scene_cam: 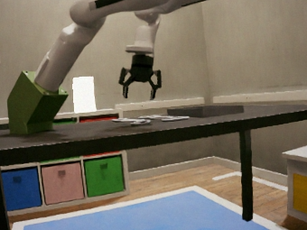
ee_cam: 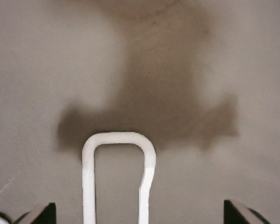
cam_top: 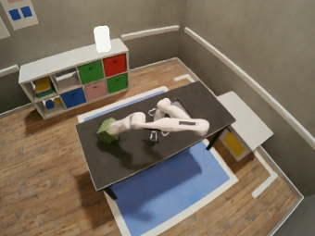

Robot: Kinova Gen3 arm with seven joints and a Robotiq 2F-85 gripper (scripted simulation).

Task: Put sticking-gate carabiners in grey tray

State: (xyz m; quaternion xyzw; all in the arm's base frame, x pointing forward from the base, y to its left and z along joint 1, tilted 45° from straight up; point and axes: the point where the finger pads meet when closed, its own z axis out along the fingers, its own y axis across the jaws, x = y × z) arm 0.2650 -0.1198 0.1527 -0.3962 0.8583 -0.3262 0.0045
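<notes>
My gripper (scene_cam: 140, 96) (ee_cam: 140, 212) is open and empty, pointing down above the carabiners. One silvery-white carabiner (ee_cam: 89, 190) lies flat below it, a little left of midway between the fingers; its lower part is cut off by the wrist view's edge. In the top view, one carabiner (cam_top: 153, 136) lies in front of the arm, another (cam_top: 152, 111) behind it, and a third (cam_top: 165, 133) is partly hidden by the arm. In the exterior view they overlap as a flat group. Whether any gate stands open cannot be told. The grey tray (scene_cam: 205, 111) (cam_top: 182, 105) is beyond them, partly hidden by the arm in the top view.
The dark table (cam_top: 104, 169) carries the arm's green base (cam_top: 107, 130) at its left end. The arm reaches over the carabiners. A cubby shelf (cam_top: 69, 65) stands behind the table, and a low white cabinet (cam_top: 245, 116) stands past its right end.
</notes>
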